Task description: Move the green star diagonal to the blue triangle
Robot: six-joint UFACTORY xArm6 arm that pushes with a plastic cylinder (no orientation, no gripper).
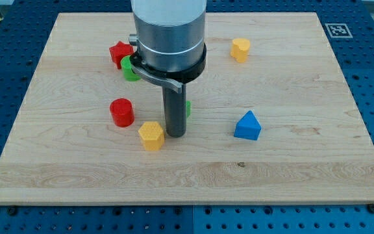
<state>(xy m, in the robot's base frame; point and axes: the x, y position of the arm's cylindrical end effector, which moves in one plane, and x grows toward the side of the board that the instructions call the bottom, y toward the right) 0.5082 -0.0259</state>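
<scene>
My tip (176, 134) rests on the board near the middle, just right of a yellow hexagon block (151, 136). A sliver of a green block (187, 108) shows right behind the rod; its shape is hidden, so I cannot tell if it is the star. The blue triangle (247, 125) lies to the view's right of my tip, well apart from it. Another green block (130, 69) sits partly hidden behind the arm's body at the upper left, next to a red block (119, 52).
A red cylinder (121, 112) stands left of the yellow hexagon. A second yellow block (240, 49) lies near the view's top right. The wooden board (291, 175) ends on a blue perforated table.
</scene>
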